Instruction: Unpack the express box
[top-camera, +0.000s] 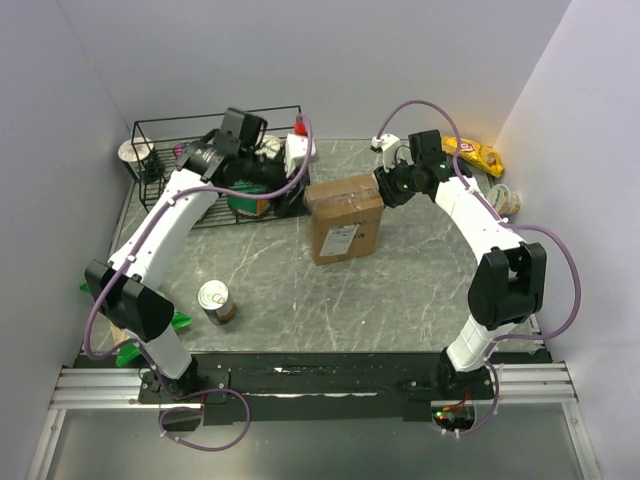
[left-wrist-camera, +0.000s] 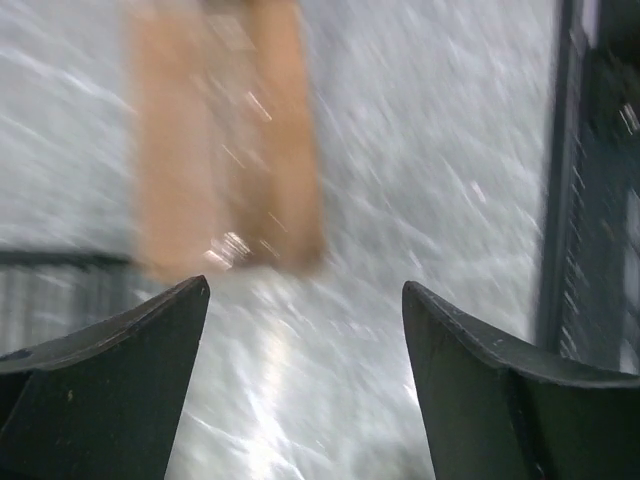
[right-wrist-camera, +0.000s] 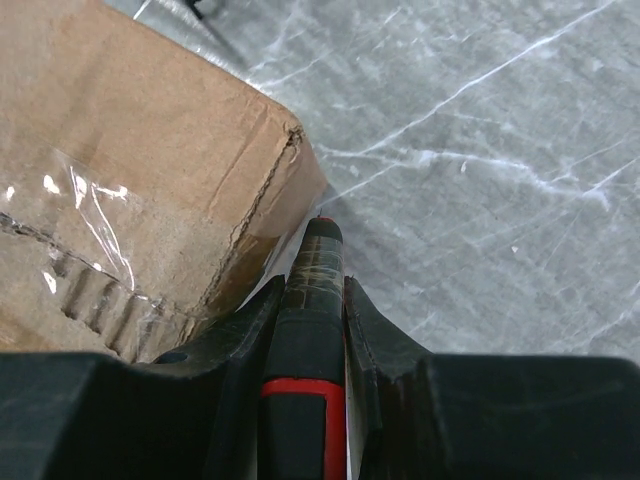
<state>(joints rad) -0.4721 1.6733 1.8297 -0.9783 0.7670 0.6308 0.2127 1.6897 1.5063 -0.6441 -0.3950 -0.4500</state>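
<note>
The express box (top-camera: 345, 218), brown cardboard with a white label and clear tape, lies mid-table. My right gripper (top-camera: 386, 187) is at its far right corner. In the right wrist view this gripper (right-wrist-camera: 313, 285) is shut on a black cutter tool with a red band (right-wrist-camera: 320, 250), whose tip rests beside the box's (right-wrist-camera: 130, 170) corner edge. My left gripper (top-camera: 292, 198) hovers just left of the box, by the basket. The left wrist view is blurred: the left gripper (left-wrist-camera: 305, 290) is open with nothing between its fingers (left-wrist-camera: 140, 350), and the box (left-wrist-camera: 225, 150) is ahead of it.
A black wire basket (top-camera: 160, 125) holding a white bottle with a red cap (top-camera: 297, 145) stands at the back left, stretching out to the left of my left fingers. A can (top-camera: 215, 301), a white cup (top-camera: 133, 152), a yellow snack bag (top-camera: 475, 153) and green items (top-camera: 130, 350) lie around.
</note>
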